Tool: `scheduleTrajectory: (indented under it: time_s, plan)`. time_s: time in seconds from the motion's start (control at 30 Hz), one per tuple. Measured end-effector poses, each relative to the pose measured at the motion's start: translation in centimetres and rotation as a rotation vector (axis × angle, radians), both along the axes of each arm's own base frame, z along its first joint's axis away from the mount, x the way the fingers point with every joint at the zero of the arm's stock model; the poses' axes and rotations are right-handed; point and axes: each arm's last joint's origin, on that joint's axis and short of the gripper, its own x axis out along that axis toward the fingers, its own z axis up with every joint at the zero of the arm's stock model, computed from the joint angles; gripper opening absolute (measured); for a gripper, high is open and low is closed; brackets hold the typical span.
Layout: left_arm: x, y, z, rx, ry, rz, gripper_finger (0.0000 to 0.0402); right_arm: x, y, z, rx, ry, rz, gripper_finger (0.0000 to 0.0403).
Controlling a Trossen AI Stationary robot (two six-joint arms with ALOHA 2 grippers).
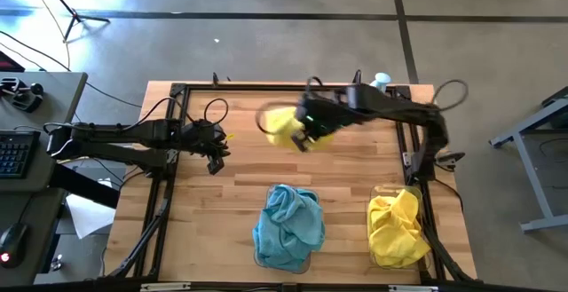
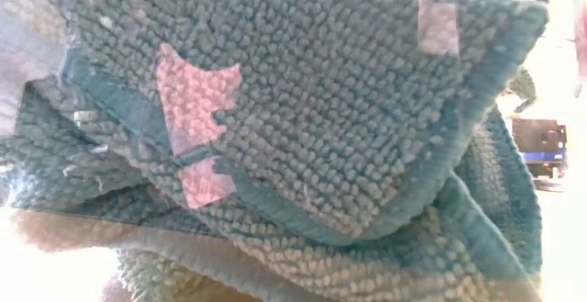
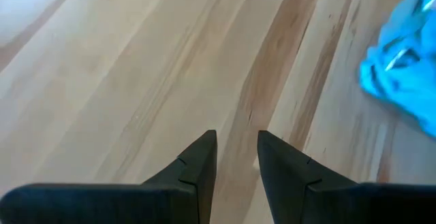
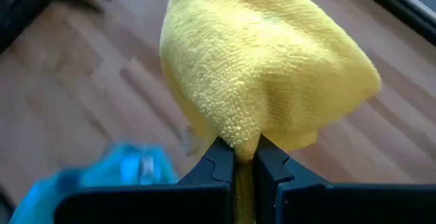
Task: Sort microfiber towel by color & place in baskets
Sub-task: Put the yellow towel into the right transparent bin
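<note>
My right gripper (image 1: pixel 306 138) is above the table's far middle, shut on a yellow microfiber towel (image 1: pixel 284 125) (image 4: pixel 266 67). My left gripper (image 1: pixel 216 157) (image 3: pixel 237 149) waits open over bare wood at the left, with nothing between its fingers. A heap of teal-blue towels (image 1: pixel 288 225) fills one clear basket (image 1: pixel 306 261) at the near middle. Yellow towels (image 1: pixel 395 230) fill the other basket (image 1: pixel 380 193) at the near right. The low view shows mostly teal cloth (image 2: pixel 293 109) close up. My right gripper pinches a bunched fold of the yellow towel (image 4: pixel 238 141) between its two fingers (image 4: pixel 216 161). It comes from above, slanting down. The towel bulges out past the fingertips in a loose bunch, lifted clear of the table.
A white and blue spray bottle (image 1: pixel 382 81) stands at the table's far right edge. A dark frame (image 1: pixel 177 92) borders the table. Bare wood (image 1: pixel 266 172) lies between the two grippers and the baskets. A desk with a keyboard (image 1: pixel 13 154) stands to the left.
</note>
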Motion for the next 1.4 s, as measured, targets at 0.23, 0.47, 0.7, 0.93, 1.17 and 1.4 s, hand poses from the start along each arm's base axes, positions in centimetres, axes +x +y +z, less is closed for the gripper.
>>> scheduleTrajectory:
  time_s: [0.23, 0.47, 0.7, 0.93, 1.17, 1.4]
  plan:
    - [0.2, 0.0, 0.2, 0.004, -0.033, 0.0, 0.0094, -4.9, 6.2, 2.8, -0.012, 0.0, 0.02, 0.0006]
    - [0.2, 0.0, 0.2, 0.001, -0.034, 0.003, 0.0094, -8.1, 11.4, 4.4, 0.055, -0.068, 0.127, 0.0006]
    - [0.3, 0.0, 0.2, -0.042, -0.045, 0.055, 0.0094, -11.7, 16.9, 5.1, 0.146, -0.088, 0.27, 0.0005]
    - [0.3, 0.0, 0.2, -0.057, -0.05, 0.076, 0.0094, -15.6, 21.8, 5.1, 0.223, -0.078, 0.368, 0.0005]
    - [0.2, 0.0, 0.2, -0.061, -0.051, 0.081, 0.0094, -21.5, 23.4, 2.9, 0.307, -0.003, 0.244, 0.0005]
    - [0.2, 0.0, 0.2, -0.061, -0.051, 0.081, 0.0094, -28.7, 21.4, -0.2, 0.476, 0.223, -0.002, 0.0005]
